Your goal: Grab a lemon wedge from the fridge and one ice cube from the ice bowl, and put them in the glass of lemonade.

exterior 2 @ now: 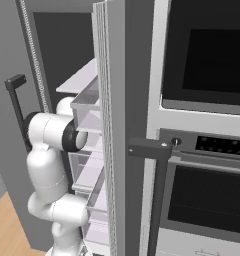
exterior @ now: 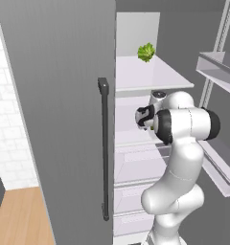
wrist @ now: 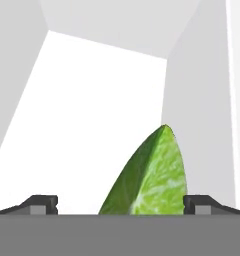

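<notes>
The white arm is seen reaching into the tall grey double-door fridge [exterior: 54, 119], between its two open doors. In the left base view the end effector [exterior: 144, 117] is positioned at the middle white shelf [exterior: 131, 136], partly hidden behind the arm's own elbow joint.

In the hand view the small yellow-green lemon wedge [wrist: 149, 175] is framed between the two dark fingertips [wrist: 42, 204], pointed end up, cut face toward the camera. It sits nearer one fingertip than the other. The end effector [wrist: 121, 206] is spread wide; no contact with the wedge is visible (the wedge's base is cut off at the bottom of the view, so how it rests on the shelf cannot be told). White fridge walls and shelf surface are seen behind it.

A ruffled leafy green clump [exterior: 146, 52] is seen on the upper white shelf [exterior: 155, 74], well above the end effector. The left door's dark vertical bar handle [exterior: 104, 148] is seen in the left base view.

In the right base view the right door's edge and its dark handle [exterior 2: 154, 200] are in the foreground, clear door bins [exterior 2: 87, 107] are mounted on its inner side, and the black-fronted oven column [exterior 2: 207, 125] stands just beside the fridge.
</notes>
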You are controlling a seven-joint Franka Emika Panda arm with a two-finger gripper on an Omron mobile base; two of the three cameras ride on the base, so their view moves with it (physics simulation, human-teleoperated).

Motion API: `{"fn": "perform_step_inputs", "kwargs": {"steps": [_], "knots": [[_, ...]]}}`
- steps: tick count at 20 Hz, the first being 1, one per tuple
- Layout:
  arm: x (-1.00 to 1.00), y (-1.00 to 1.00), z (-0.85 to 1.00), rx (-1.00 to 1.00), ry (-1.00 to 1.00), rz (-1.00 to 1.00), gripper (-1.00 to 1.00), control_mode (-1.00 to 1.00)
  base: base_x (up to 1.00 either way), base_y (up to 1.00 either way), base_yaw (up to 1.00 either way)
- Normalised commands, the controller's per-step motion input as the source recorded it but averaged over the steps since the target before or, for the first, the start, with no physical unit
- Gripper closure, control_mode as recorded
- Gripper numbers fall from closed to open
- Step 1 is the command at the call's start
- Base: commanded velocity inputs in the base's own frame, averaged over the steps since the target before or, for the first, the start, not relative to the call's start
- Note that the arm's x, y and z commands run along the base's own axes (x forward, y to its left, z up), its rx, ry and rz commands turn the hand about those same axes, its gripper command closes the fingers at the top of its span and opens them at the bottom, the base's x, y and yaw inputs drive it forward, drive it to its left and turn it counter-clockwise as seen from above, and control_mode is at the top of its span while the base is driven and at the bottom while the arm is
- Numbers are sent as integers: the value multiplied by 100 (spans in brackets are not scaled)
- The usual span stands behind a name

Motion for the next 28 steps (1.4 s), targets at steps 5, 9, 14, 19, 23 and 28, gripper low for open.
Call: {"fn": "perform_step_inputs", "kwargs": {"steps": [5,9,14,19,23,28], "knots": [[-1,0,-32,5,4,0,-100,-100,0,0,0],[-4,0,-22,3,5,0,100,-100,0,0,0],[-8,0,-17,3,5,0,100,-100,0,0,0],[-4,0,-10,1,5,0,100,-100,0,0,0],[-10,0,-1,0,-1,0,100,-100,0,0,0],[-57,3,24,0,-14,0,100,-100,0,0,0]]}}
